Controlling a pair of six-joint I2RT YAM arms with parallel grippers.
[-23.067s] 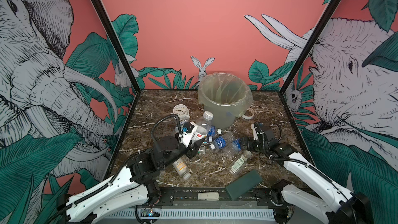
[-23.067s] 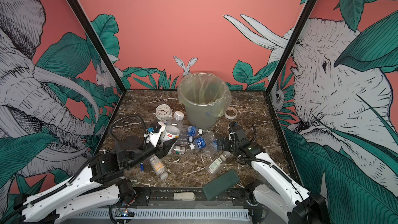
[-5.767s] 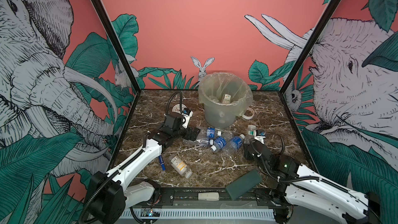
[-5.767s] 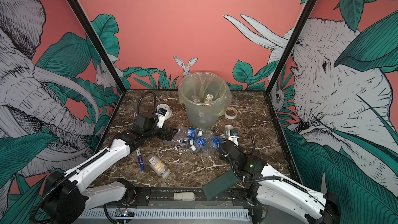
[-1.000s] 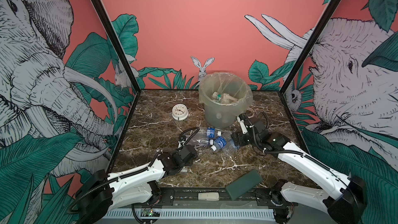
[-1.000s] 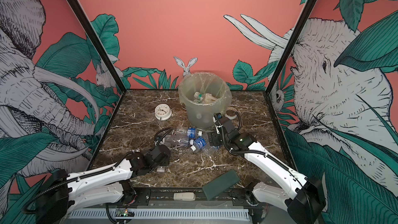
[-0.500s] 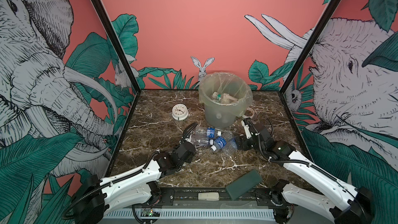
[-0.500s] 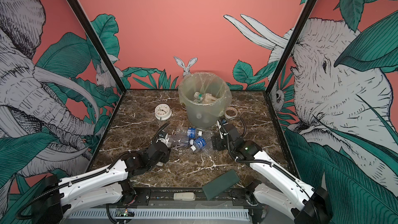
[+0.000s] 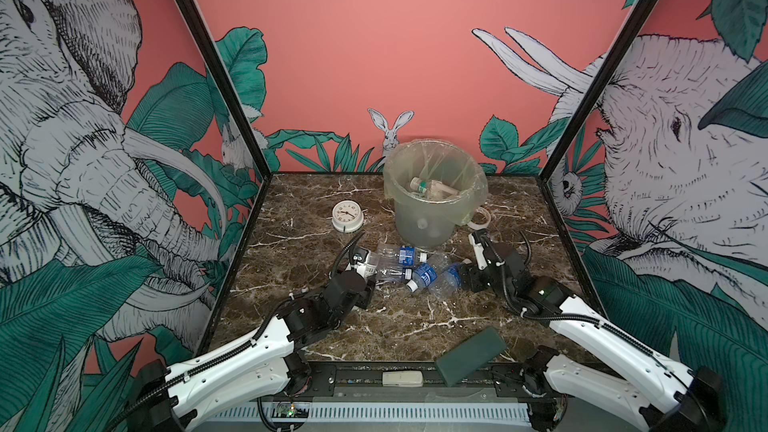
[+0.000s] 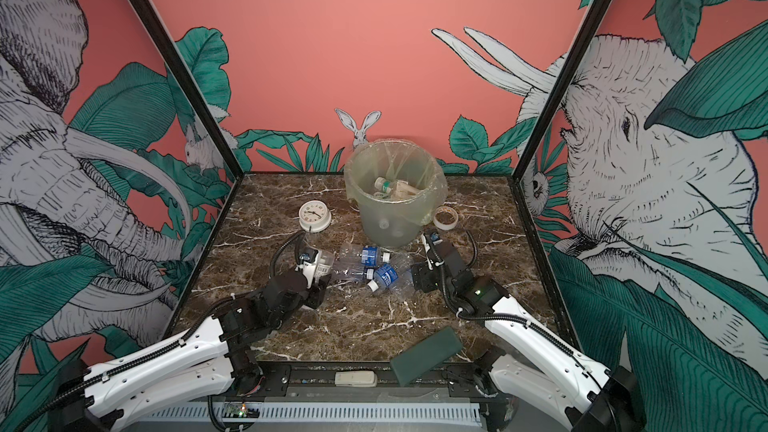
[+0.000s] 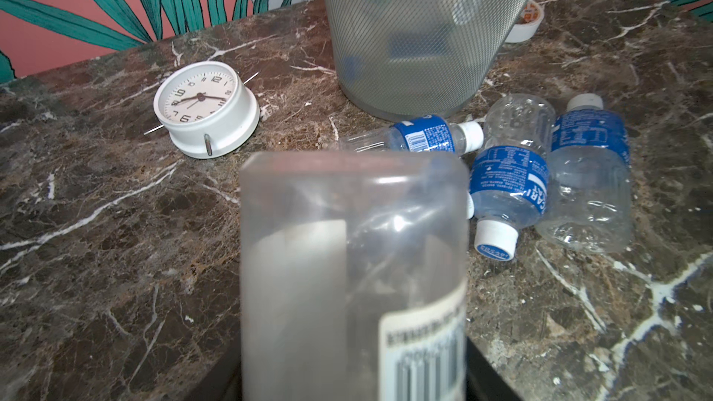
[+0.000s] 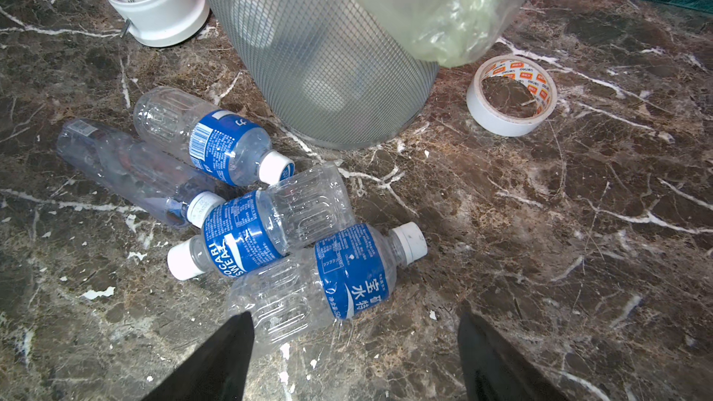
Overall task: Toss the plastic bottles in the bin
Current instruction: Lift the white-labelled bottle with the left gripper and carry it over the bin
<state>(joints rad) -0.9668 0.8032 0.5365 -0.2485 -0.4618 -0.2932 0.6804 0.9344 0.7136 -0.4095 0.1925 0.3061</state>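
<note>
Left gripper (image 9: 362, 272): jaws clenched on white-labelled bottle (image 11: 347, 271), apparently lifted, near the bin (image 9: 419, 222);
Right gripper (image 12: 355, 329): jaws released, beside blue-labelled bottle (image 12: 328, 287) by the bin

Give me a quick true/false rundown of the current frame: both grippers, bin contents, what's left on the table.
1. The left gripper is shut on a clear bottle with a barcode label. True.
2. The right gripper grips a bottle by its cap. False: it is open and holds nothing.
3. The bin is empty. False: several bottles already lie inside it.
4. Three blue-labelled bottles lie on the table in front of the bin. True.
5. The tape roll lies flat on the table beside the bin. True.
</note>
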